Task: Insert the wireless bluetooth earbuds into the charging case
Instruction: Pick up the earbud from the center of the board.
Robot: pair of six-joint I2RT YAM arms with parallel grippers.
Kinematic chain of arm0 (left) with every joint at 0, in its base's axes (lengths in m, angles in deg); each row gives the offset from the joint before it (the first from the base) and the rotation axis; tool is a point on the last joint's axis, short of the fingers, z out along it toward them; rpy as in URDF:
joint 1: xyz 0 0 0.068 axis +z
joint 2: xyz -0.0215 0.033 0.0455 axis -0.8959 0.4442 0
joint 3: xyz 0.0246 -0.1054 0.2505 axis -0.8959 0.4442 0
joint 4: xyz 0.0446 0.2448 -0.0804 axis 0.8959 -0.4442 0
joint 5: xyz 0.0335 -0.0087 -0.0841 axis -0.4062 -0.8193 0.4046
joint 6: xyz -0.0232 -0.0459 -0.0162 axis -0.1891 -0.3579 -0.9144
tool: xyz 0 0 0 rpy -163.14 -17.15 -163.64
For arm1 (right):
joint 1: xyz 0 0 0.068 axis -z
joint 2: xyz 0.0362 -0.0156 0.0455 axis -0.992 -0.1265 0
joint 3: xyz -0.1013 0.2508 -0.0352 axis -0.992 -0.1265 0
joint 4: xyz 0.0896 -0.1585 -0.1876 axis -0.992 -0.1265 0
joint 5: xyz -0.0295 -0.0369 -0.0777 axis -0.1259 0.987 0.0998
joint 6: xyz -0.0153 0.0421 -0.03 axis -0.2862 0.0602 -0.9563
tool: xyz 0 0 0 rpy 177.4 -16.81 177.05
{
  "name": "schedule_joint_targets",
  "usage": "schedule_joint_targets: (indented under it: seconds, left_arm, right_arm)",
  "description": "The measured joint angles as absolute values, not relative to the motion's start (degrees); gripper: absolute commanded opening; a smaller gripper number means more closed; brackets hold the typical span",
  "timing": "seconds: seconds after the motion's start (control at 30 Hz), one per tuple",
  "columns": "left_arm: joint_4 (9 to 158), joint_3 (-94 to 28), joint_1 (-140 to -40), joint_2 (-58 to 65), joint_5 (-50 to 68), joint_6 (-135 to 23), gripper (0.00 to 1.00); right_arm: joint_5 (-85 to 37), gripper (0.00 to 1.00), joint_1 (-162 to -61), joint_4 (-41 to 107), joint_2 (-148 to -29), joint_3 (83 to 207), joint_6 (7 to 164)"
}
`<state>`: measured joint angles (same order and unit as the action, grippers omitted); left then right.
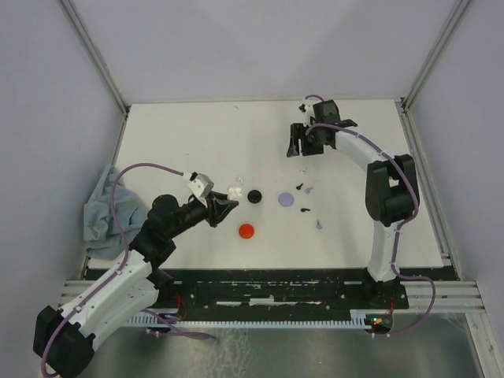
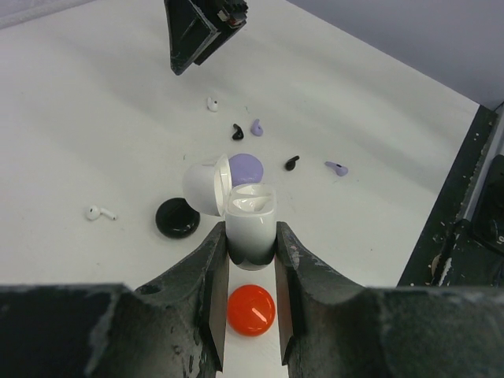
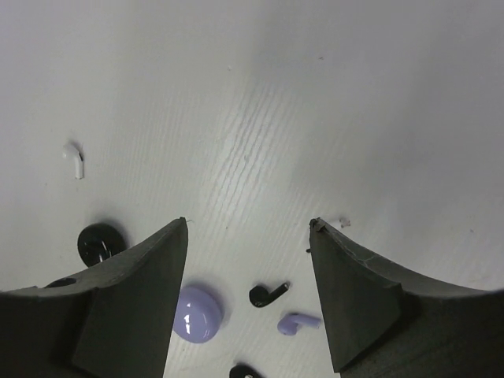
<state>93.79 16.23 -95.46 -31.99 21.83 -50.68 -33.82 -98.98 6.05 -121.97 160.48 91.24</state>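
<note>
Pale grey walls point(image 1: 47, 94) close in a white worktop point(image 1: 181, 142), where six earbuds point(image 1: 304, 210) lie loose, all outside any case. Seen from the left wrist, the near white earbud point(image 2: 100, 213) lies alone left of the black case point(image 2: 177, 218), while the far white earbud point(image 2: 213, 104) lies farther out, near the right claw point(image 1: 300, 151). A far black earbud point(image 2: 237, 131) and a far lavender earbud point(image 2: 257, 126) lie just beside each other behind the lavender case point(image 2: 246, 167); right of that case lie the near black earbud point(image 2: 292, 163) and, apart from it, the near lavender earbud point(image 2: 337, 168).

The white charging case point(image 2: 252, 224) stands upright, clenched in the left claw point(image 2: 250, 240), its round lid point(image 2: 206, 187) hinged open to the left and its moulded sockets facing up. Its base is clear of the worktop. The red case point(image 2: 252, 309), closed, lies on the worktop below the left claw, toward the arm bases.

The right claw hangs over the far part of the worktop, released, its fingers point(image 3: 150, 276) partly open. A crumpled grey cloth point(image 1: 98, 213) lies at the left edge beside the left arm point(image 1: 118, 276), and both arms are bolted to a black base plate point(image 1: 276, 283).
</note>
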Motion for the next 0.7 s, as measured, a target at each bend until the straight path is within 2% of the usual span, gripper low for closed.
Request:
schedule_joint_targets:
  seconds: [0.27,0.7]
  left_arm:
    - [93.11,16.23,-95.26,-30.83,20.34,-50.64,0.03]
    - [92.43,16.21,-95.2,-29.61,20.19,-50.58,0.03]
  right_arm:
    - [-34.3,0.72,-98.37,6.49,-130.36,163.87,92.53]
    - [-33.91,0.7,-97.02,5.62,-131.47,161.56,92.99]
